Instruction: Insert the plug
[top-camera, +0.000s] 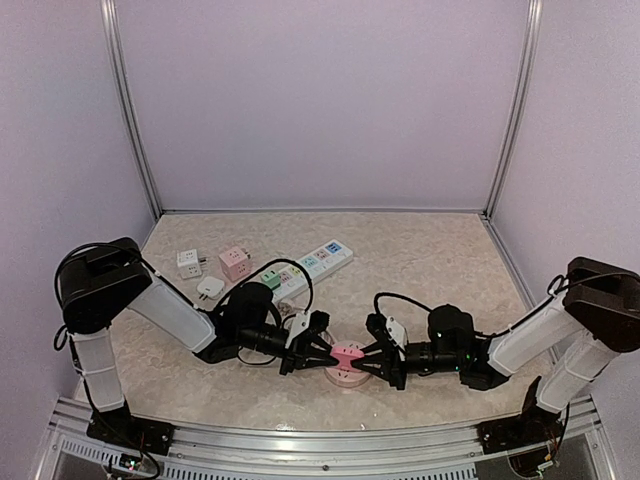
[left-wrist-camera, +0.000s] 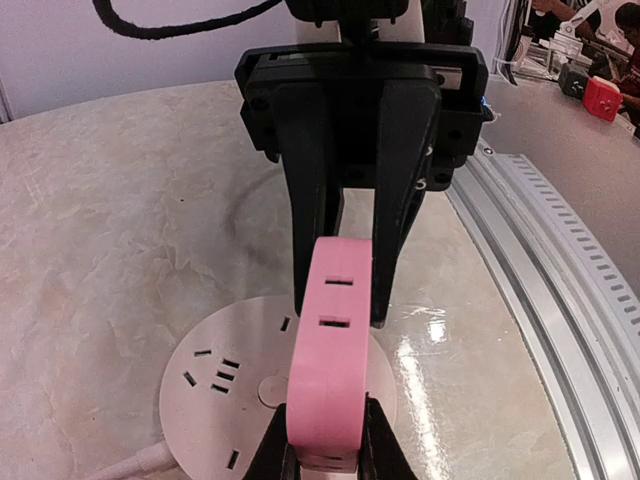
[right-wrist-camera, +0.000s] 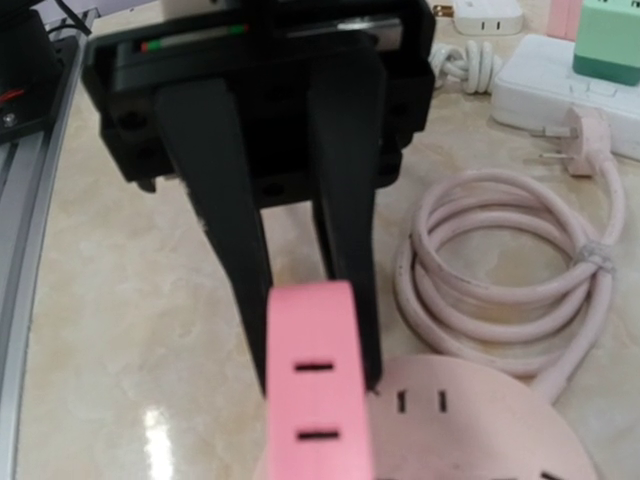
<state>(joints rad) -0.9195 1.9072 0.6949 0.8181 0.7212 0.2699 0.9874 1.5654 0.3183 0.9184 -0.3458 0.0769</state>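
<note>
Pink plug (top-camera: 347, 353) hangs at the middle of the near part of the worktop (top-camera: 430, 260), pinched from both ends, and we see it sitting just above the round socket (left-wrist-camera: 205, 390) that lies flat on the stone-patterned surface. We cannot tell whether its underside touches the disc. The left fingers (top-camera: 322, 351) come in from the left and are pressed onto one end of the plug; in the left wrist view their dark tips clamp the pink body on both sides at the bottom of the picture. The right fingers (top-camera: 378, 360) reach in from the right and pinch the opposite end, one black finger on each flat side. We note two narrow slots on the upward narrow face of the plug.

A pale coiled cable (right-wrist-camera: 500, 265) lies just beside the round socket, on the far side of it, and its own three-pin end (right-wrist-camera: 585, 128) rests on the worktop near a white power strip (top-camera: 315, 265). A green adapter (right-wrist-camera: 610, 40) stands on that strip. Further left, well apart from the arms' fingers, we see a pink cube adapter (top-camera: 234, 262) and two small white adapters (top-camera: 188, 263), all loose on the worktop
</note>
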